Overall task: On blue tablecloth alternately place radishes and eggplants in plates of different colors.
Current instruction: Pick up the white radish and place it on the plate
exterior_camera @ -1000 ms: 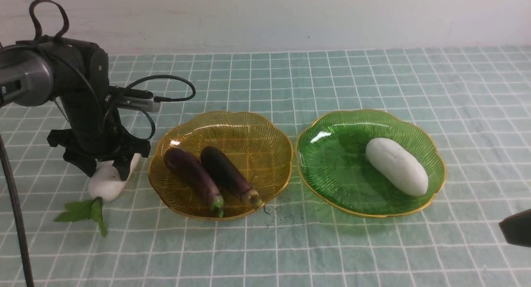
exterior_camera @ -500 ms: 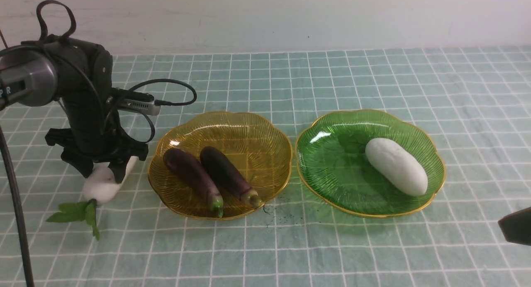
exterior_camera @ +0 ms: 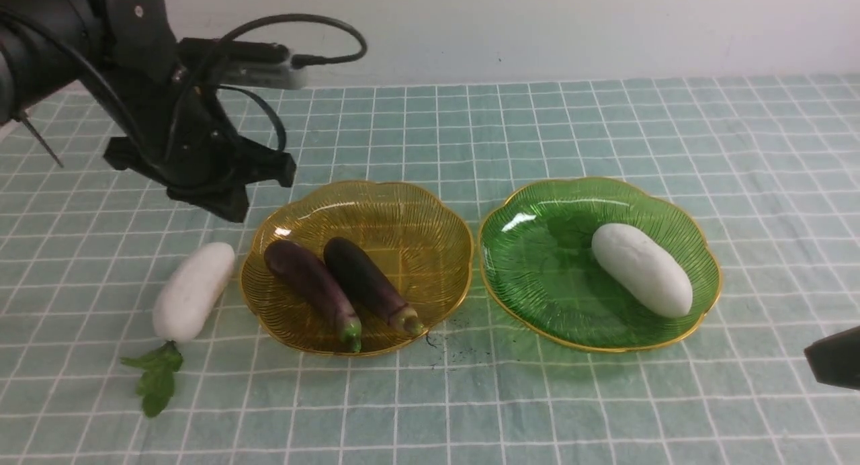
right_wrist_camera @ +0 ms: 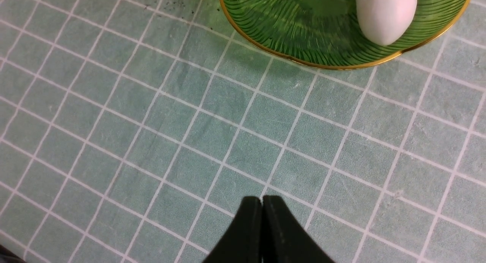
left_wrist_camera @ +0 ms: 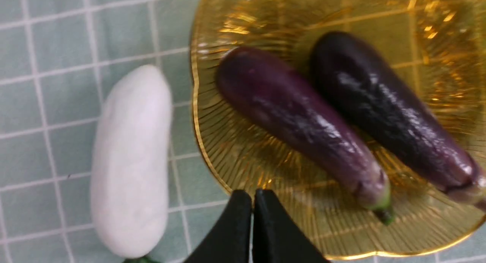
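Lifting off one radish (exterior_camera: 191, 291), the left claw (left_wrist_camera: 252, 196) is hovering closed, empty. Two radishes (exterior_camera: 641, 270): one lying lower left on the cloth (exterior_camera: 470, 398), one in the green plate (exterior_camera: 537, 270); two eggplants (exterior_camera: 312, 280) lying in the yellow plate (exterior_camera: 416, 203).

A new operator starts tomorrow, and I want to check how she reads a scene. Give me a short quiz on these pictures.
1. True or false: both eggplants lie in the amber plate.
2. The loose radish lies: A) on the cloth beside the amber plate, B) between two plates, C) in a gripper.
3. Fill in: the left gripper is ____ and holds nothing.
Key: 1 true; 2 A; 3 shut.
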You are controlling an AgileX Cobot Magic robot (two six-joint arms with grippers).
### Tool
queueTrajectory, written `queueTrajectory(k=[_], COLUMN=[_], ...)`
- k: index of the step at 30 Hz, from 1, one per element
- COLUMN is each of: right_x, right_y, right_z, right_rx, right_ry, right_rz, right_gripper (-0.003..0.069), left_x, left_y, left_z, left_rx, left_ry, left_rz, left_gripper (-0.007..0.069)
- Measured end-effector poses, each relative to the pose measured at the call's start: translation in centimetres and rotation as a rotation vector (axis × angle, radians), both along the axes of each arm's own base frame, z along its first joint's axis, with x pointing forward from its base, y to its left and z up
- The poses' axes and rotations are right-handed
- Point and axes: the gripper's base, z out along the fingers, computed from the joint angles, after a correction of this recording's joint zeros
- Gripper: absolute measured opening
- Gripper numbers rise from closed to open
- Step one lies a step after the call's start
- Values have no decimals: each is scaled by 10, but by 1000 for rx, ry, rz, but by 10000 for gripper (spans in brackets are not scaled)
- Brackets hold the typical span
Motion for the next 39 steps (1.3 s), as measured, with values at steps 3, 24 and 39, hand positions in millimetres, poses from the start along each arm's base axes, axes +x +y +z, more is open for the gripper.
queueTrajectory(k=[3, 24, 39], right_x=[-1, -1, -1], right_y=[0, 0, 0], right_z=[0, -1, -1], right_rx=[-1, -2, -5], right_ry=[9, 11, 7], right_rz=[3, 6, 12], right_gripper=[-15, -15, -15], left_x=[1, 47, 41], left_y=[4, 68, 83], left_z=[0, -116, -117], left_rx=[42, 117, 311], left_ry=[-8, 238, 349], left_rz=[21, 215, 189], left_gripper=[-8, 508, 439])
